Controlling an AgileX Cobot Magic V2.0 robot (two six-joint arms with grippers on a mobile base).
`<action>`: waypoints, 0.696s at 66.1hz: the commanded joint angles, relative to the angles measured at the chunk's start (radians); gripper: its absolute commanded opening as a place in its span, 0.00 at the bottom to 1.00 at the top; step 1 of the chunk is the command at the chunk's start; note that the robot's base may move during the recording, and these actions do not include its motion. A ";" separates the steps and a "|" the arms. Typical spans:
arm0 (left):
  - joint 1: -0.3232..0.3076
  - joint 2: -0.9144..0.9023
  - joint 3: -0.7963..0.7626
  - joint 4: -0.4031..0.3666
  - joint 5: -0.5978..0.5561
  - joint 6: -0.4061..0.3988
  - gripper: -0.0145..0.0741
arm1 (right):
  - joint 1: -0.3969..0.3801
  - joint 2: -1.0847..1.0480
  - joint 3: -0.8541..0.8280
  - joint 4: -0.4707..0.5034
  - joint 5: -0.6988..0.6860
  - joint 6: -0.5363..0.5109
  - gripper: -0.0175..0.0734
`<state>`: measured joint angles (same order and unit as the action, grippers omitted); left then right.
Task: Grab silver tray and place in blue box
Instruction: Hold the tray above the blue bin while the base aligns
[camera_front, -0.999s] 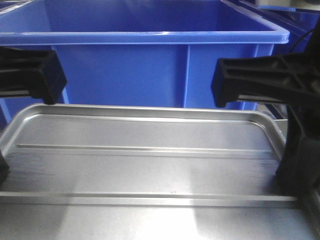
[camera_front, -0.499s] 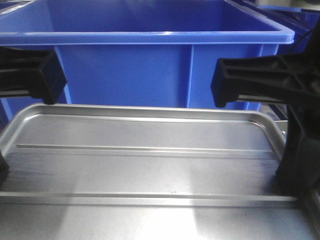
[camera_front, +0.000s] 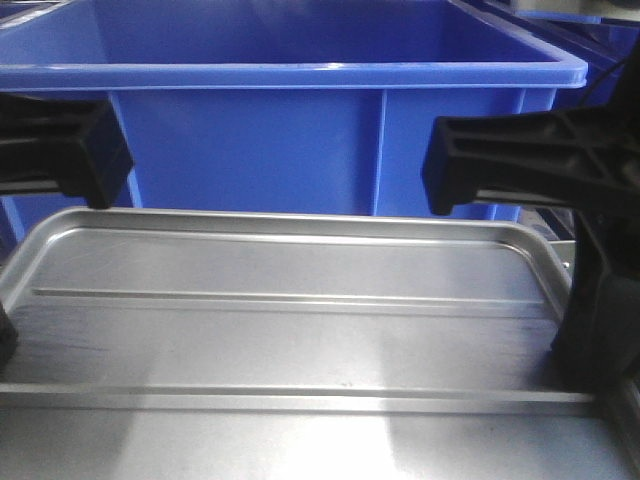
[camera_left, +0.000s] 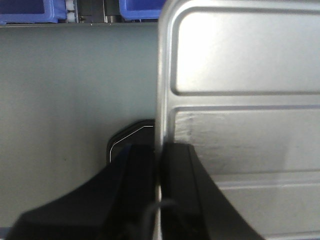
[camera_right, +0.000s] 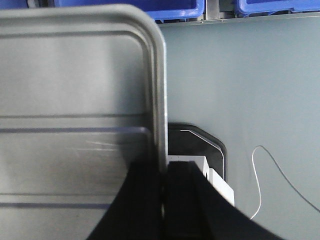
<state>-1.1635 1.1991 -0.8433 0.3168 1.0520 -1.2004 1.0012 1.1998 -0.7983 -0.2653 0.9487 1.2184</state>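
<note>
The silver tray (camera_front: 300, 340) is held level and fills the lower half of the front view, its two long ribs running across. Just beyond its far rim stands the blue box (camera_front: 250, 150), whose thick rim sits higher than the tray. My left gripper (camera_left: 159, 150) is shut on the tray's left rim (camera_left: 161, 75). My right gripper (camera_right: 164, 167) is shut on the tray's right rim (camera_right: 161, 90). In the front view the black left arm (camera_front: 60, 150) and right arm (camera_front: 540, 160) cross above the tray's two ends.
Grey floor (camera_left: 75, 90) lies below the tray. Narrower blue bins (camera_left: 30, 12) (camera_right: 175, 10) line the far edge in the wrist views. A white block (camera_right: 220, 185), a thin white cable (camera_right: 270, 170) and a dark rounded panel (camera_left: 130, 135) sit beneath the tray's edges.
The blue box shifted slightly to the right in the front view a second ago and has held still since. Both grippers keep their hold on the tray.
</note>
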 joint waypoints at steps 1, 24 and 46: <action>-0.007 -0.024 -0.027 0.035 0.041 -0.012 0.15 | -0.002 -0.027 -0.022 -0.044 0.026 -0.003 0.26; -0.007 -0.024 -0.028 0.032 0.043 -0.012 0.15 | -0.002 -0.027 -0.022 -0.044 0.020 -0.003 0.26; -0.007 -0.024 -0.028 0.032 0.039 -0.012 0.15 | -0.002 -0.027 -0.022 -0.044 0.018 -0.003 0.26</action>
<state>-1.1635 1.1991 -0.8433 0.3149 1.0520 -1.2004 1.0012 1.1998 -0.7983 -0.2653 0.9487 1.2184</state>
